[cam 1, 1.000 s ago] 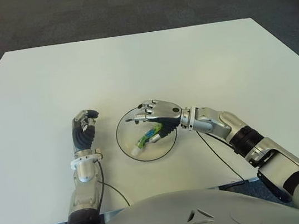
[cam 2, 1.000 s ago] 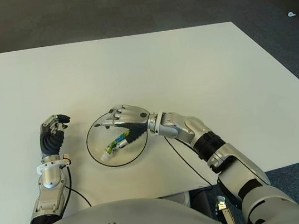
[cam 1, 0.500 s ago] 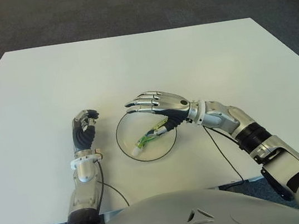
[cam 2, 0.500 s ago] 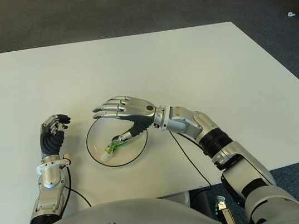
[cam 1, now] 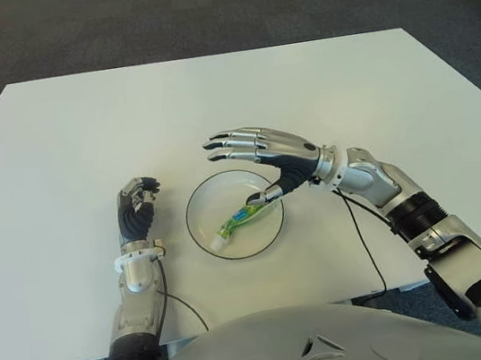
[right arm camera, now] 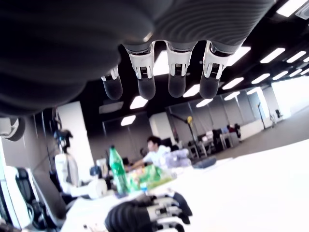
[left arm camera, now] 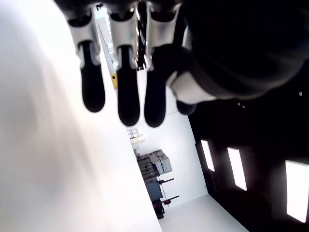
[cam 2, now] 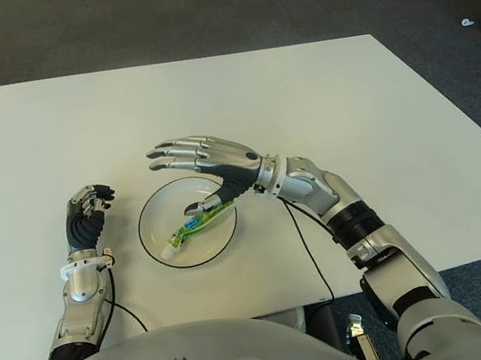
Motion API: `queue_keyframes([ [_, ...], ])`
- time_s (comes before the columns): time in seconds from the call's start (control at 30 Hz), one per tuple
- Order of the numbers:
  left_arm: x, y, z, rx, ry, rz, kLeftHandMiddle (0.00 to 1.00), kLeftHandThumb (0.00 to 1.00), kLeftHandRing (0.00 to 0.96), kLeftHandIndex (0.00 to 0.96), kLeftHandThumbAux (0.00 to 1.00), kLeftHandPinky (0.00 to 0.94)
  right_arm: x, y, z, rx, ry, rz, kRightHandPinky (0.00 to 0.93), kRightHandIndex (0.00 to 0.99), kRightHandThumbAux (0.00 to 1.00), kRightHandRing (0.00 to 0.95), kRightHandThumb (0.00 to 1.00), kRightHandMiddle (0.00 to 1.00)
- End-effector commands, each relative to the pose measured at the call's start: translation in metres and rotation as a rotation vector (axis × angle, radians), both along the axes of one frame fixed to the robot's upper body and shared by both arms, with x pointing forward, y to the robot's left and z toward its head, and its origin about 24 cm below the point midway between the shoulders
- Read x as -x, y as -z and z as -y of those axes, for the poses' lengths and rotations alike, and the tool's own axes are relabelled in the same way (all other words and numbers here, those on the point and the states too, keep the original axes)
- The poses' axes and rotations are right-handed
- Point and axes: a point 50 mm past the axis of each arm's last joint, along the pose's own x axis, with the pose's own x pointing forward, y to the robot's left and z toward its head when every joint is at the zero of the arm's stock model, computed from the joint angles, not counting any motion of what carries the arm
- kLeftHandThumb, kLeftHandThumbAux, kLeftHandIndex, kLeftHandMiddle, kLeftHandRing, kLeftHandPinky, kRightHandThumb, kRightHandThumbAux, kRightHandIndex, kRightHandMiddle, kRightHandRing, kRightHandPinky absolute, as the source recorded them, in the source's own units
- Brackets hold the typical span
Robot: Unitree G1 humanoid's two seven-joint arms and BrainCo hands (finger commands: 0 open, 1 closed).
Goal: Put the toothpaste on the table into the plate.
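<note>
lifted off, right hand [cam 1: 265,151] hovers spread and empty above toothpaste [cam 1: 240,219] lying in plate [cam 1: 200,205].

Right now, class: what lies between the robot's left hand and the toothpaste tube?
In the left eye view, only bare table and the near rim of the clear plate separate the left hand from the toothpaste.

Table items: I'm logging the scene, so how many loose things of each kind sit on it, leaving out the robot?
Toothpaste: 1
Plate: 1
Total: 2, the toothpaste lying in the plate on the table.
</note>
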Motion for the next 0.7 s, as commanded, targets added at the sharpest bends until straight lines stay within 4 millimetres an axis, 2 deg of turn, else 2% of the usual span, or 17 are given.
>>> queue_keyframes([
  [0.03, -0.003, 0.001, -0.001, 0.007, -0.007, 0.008, 0.456, 0.838, 0.469, 0.440, 0.676, 0.456, -0.001, 0.004, 0.007, -0.136, 0.037, -0.093, 0.004, 0.000, 0.226, 0.000, 0.212, 0.000],
  [0.23, -0.003, 0.002, -0.002, 0.008, -0.003, 0.001, 0.454, 0.838, 0.463, 0.444, 0.675, 0.451, -0.001, 0.005, 0.015, -0.298, 0.098, -0.182, 0.025, 0.000, 0.299, 0.000, 0.129, 0.000],
  [0.37, -0.003, 0.002, -0.002, 0.007, -0.003, 0.004, 0.454, 0.837, 0.461, 0.442, 0.676, 0.453, -0.002, 0.015, 0.023, -0.411, 0.179, -0.275, 0.034, 0.000, 0.343, 0.000, 0.079, 0.000],
  [0.5, -0.004, 0.001, -0.002, 0.000, 0.002, 0.006, 0.455, 0.836, 0.461, 0.439, 0.676, 0.455, -0.005, 0.025, 0.032, -0.478, 0.286, -0.327, 0.047, 0.000, 0.367, 0.000, 0.053, 0.000],
  [0.7, -0.006, 0.001, -0.002, -0.001, 0.015, 0.012, 0.458, 0.835, 0.464, 0.431, 0.677, 0.458, -0.008, 0.030, 0.037, -0.605, 0.435, -0.402, 0.061, 0.000, 0.431, 0.000, 0.050, 0.000],
])
